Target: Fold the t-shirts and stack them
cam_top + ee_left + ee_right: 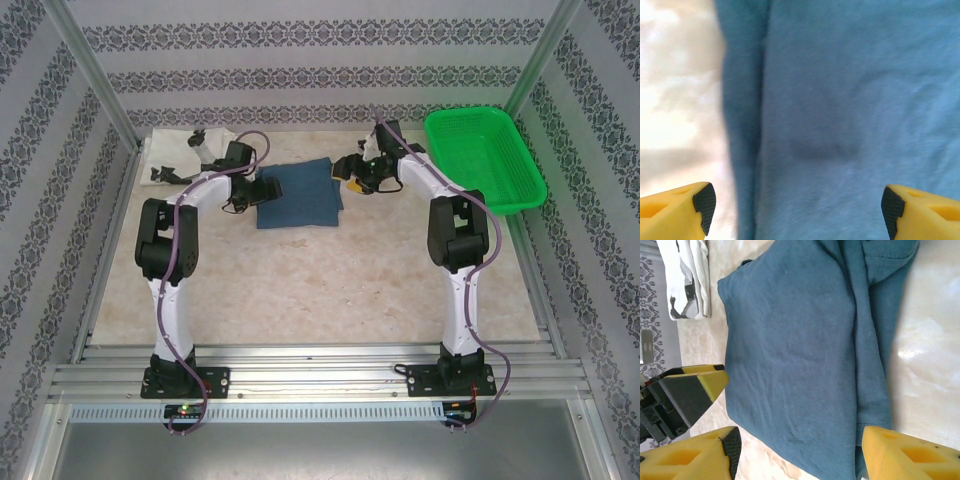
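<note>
Here, folded teal t-shirt lies btwn the grippers: L gripper, jaws wide & empty, over its left edge, R gripper likewise over its right; white t-shirt sits far left.

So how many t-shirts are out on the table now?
2: the blue-teal shirt lies folded at far centre; the white printed shirt sits folded in the far-left corner.

A pale marbled table carries three things: a folded dark blue-teal shirt lying flat near the far middle, a white shirt, apparently folded, in the far left corner, and a green mesh basket at the far right edge.
</note>
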Controlling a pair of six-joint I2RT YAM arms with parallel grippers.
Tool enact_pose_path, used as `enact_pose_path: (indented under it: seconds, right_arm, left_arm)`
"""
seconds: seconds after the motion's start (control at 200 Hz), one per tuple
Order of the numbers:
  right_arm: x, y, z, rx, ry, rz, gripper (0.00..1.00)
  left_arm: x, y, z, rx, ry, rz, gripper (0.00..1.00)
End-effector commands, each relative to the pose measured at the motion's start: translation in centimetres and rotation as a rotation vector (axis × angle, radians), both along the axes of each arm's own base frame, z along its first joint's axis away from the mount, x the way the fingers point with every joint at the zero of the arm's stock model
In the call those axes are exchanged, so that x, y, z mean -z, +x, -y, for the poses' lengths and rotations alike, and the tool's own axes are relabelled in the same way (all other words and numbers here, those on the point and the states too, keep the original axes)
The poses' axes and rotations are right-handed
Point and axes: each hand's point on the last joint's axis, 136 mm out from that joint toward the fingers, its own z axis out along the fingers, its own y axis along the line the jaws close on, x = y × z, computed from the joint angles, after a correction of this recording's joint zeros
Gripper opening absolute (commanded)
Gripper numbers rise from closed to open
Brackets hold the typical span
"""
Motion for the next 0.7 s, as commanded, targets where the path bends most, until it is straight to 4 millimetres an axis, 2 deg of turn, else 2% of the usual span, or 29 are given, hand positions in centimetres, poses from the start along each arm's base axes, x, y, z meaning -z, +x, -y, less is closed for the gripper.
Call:
enact_pose_path:
  seconds: [0.0,0.105,0.315,0.47,0.52,0.694]
  right_arm:
    - [1.7,-0.3,-0.6,-0.024,-0.020,-0.010,0.66]
    - [2.3,0.0,-0.7,-0.025,-0.018,-0.022,0.65]
    - [3.5,0.2,-1.3,-0.030,-0.010,-0.039,0.65]
    - [3.4,0.0,-1.5,-0.037,-0.005,-0.035,0.65]
    - [3.4,0.0,-1.3,-0.035,-0.003,-0.036,0.65]
    - [3.5,-0.1,-1.4,-0.031,0.015,-0.037,0.64]
  left_arm:
    - [0.2,-1.1,-2.5,-0.022,0.158,-0.051,0.87]
    - [0.7,-0.7,-2.0,-0.009,0.173,-0.063,0.88]
    - [1.9,1.5,2.2,0.041,0.106,-0.036,0.87]
    - [3.6,1.9,2.3,0.041,0.138,-0.088,0.82]
    - [3.9,1.9,2.3,0.041,0.143,-0.092,0.76]
    - [5.2,1.4,1.5,0.041,0.192,-0.122,0.36]
